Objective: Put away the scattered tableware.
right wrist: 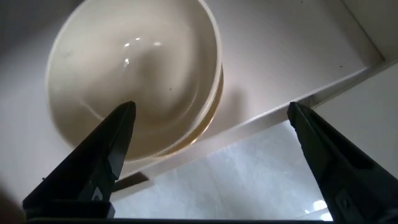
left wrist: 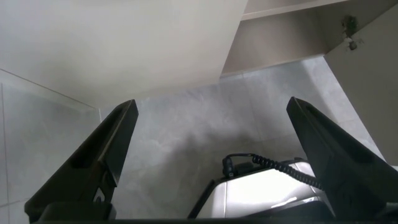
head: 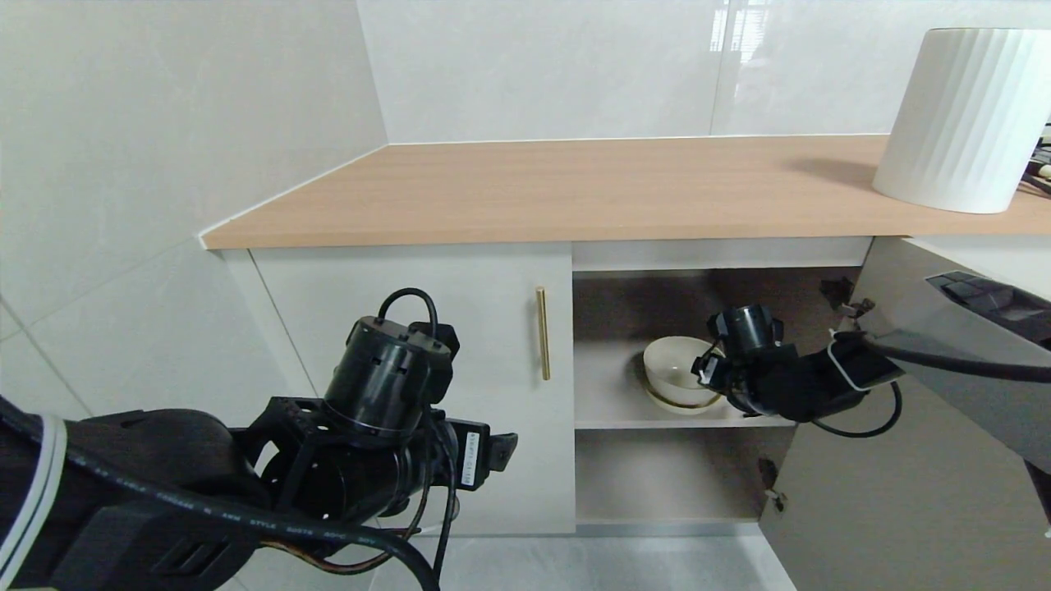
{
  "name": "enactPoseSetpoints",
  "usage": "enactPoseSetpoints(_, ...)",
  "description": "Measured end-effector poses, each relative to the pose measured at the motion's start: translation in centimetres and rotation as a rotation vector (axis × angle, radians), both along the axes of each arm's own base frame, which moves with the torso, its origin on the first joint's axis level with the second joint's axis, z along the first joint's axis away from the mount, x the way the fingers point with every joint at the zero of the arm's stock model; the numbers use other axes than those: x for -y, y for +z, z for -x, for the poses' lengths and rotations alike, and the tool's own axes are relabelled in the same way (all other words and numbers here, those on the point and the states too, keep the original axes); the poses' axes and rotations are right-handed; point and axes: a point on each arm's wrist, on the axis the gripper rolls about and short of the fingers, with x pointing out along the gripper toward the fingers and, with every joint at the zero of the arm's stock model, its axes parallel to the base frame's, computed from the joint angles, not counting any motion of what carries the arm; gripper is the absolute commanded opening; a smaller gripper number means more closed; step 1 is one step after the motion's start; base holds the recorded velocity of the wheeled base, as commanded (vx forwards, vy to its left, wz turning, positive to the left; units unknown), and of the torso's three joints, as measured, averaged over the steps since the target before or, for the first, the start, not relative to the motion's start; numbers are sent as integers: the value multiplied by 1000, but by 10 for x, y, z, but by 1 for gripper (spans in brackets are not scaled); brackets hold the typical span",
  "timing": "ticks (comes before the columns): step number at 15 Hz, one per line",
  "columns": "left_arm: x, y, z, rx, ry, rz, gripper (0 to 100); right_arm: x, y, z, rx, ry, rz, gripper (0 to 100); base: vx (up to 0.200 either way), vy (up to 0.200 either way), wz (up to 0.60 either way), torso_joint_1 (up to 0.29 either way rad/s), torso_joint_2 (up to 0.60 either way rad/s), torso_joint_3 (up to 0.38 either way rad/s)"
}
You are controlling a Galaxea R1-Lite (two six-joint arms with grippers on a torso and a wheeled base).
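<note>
you have a closed door with a gold handle left of the open cupboard, and a white ribbed container on the counter. the bowl sits on the upper shelf. your right gripper is just beside it, spread wide, holding nothing. your left gripper hangs wide and empty above the floor.

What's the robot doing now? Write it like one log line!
bowl: on upper cabinet shelf | right gripper: open, by bowl | left gripper: open, above floor
</note>
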Motion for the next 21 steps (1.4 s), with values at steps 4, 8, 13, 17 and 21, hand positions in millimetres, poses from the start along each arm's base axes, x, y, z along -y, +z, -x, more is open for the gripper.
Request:
enactPoseSetpoints(4, -8, 2, 1, -6, 41, 34, 100, 0, 29, 32, -49, 111, -36, 100, 0, 0, 0, 0, 0, 0)
enactPoseSetpoints(8, -27, 6, 18, -20, 61, 79, 100, -2, 82, 89, -157, 218, -21, 100, 0, 0, 0, 0, 0, 0)
enactPoseSetpoints(13, -54, 8, 53, -32, 61, 103, 100, 15, 101, 186, -244, 346, -30, 100, 0, 0, 0, 0, 0, 0)
enactPoseSetpoints(17, -65, 2, 68, -45, 64, 92, 100, 19, 121, 229, -172, 422, -36, 100, 0, 0, 0, 0, 0, 0)
enactPoseSetpoints(21, -64, 1, 67, -46, 63, 91, 100, 21, 126, 235, -148, 431, -40, 100, -150, 0, 0, 7, 3, 3)
